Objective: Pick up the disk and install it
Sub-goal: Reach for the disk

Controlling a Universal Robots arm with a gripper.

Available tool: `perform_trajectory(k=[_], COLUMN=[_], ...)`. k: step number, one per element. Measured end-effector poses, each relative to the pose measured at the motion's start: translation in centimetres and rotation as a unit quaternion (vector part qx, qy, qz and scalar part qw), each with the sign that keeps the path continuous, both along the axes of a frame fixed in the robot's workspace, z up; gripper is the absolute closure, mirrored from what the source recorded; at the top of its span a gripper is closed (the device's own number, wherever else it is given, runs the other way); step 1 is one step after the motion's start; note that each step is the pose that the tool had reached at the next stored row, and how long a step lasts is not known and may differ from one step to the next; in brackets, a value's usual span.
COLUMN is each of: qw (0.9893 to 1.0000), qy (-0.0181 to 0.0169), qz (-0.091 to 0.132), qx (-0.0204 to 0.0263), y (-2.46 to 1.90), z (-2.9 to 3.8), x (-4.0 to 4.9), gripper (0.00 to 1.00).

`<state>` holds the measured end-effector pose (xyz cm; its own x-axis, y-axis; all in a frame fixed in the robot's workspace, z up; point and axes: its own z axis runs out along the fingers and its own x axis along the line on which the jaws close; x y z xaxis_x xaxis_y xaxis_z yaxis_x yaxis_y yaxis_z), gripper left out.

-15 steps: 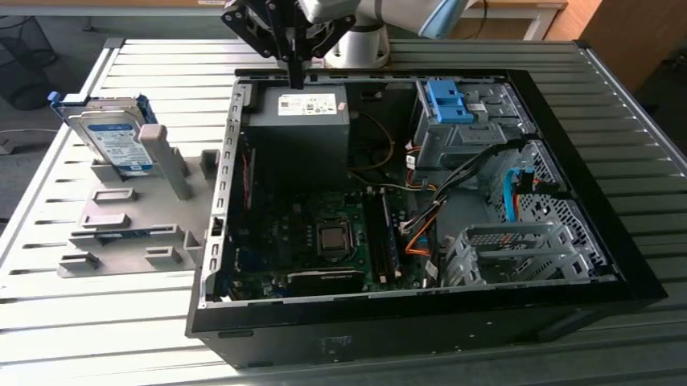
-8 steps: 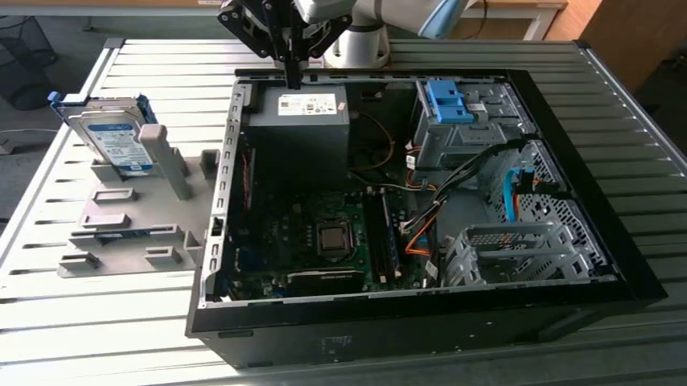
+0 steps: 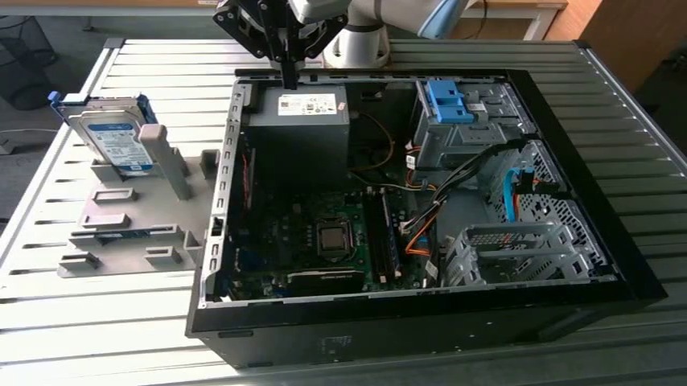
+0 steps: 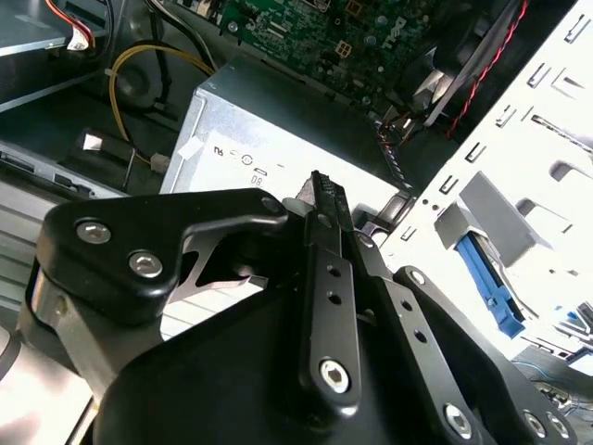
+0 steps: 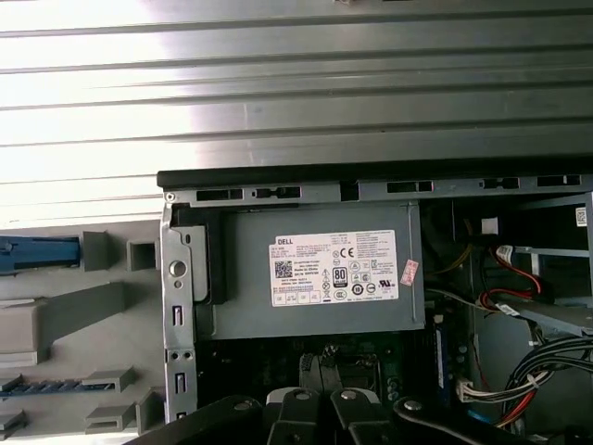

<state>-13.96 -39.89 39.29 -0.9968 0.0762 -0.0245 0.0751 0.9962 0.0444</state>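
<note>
Right now my gripper [image 3: 288, 80] hangs at the upper middle of the exterior view, over the back edge of the open computer case [image 3: 601, 265], just above the power supply [image 3: 306, 108]. The fingers are pressed together and pinch nothing. The second wrist view shows this close up, with the gripper [image 4: 320, 190] a single narrow black bar and no gap.

The disk [image 3: 116, 141] is at the upper left of the exterior view, well apart from me. It stands on edge in the grey fixture [image 3: 140, 229] on the slatted table [image 3: 96, 338], label face out, with its upper part free above the slot.

My handling guess is that the disk is stiff metal, fairly heavy for its size and shock-sensitive. The flat faces look smooth and likely slippery. I'd take it by the blue frame along its edges on the free upper part, squeezing firmly without twisting.

On views, the exterior view puts disk, fixture and gripper together, and also shows the blue bracket [image 3: 446, 100] in the drive cage and the motherboard [image 3: 322, 237]. The first wrist view looks straight down on the power supply [image 5: 320, 269] and the fixture [image 5: 83, 324]. A blue strip [image 5: 37, 252] there may be the disk's frame, but I cannot tell. The second wrist view adds finger detail and the power supply [image 4: 278, 139] beneath.
</note>
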Motion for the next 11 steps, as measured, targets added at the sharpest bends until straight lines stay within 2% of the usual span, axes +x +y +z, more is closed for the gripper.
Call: perform_trajectory(k=[11], qw=[1.0], qy=[0.0], qz=[0.0], qx=[0.0], y=[0.0], z=[-0.02], x=[-0.49], gripper=[0.89])
